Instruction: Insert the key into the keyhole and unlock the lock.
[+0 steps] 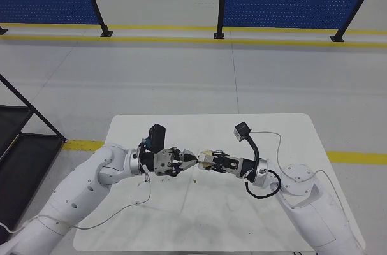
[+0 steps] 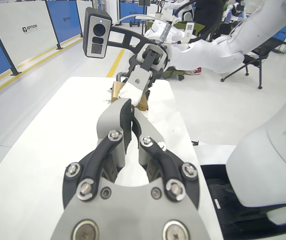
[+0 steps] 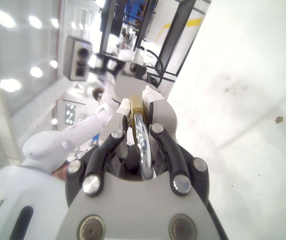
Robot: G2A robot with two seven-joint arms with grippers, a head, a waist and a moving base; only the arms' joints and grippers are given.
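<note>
A brass padlock (image 1: 206, 159) hangs above the middle of the white table (image 1: 212, 217), and my right gripper (image 1: 213, 162) is shut on it. In the right wrist view the brass body (image 3: 134, 106) sits between the white-padded fingers (image 3: 123, 111), and the silver shackle (image 3: 142, 138) points back toward the wrist. My left gripper (image 2: 130, 104) meets the padlock (image 2: 115, 91) head-on, its black pads (image 2: 126, 118) pressed together. Only a small bit of the key (image 2: 132, 106) shows at their tips, right against the lock's lower face. The keyhole is hidden.
The two arms meet mid-table, left gripper (image 1: 180, 160) facing the right one. A small crumb (image 1: 195, 182) lies on the table just in front of them. A black rack (image 1: 14, 153) stands on the floor to the left. Blue barriers (image 1: 46, 9) line the far side.
</note>
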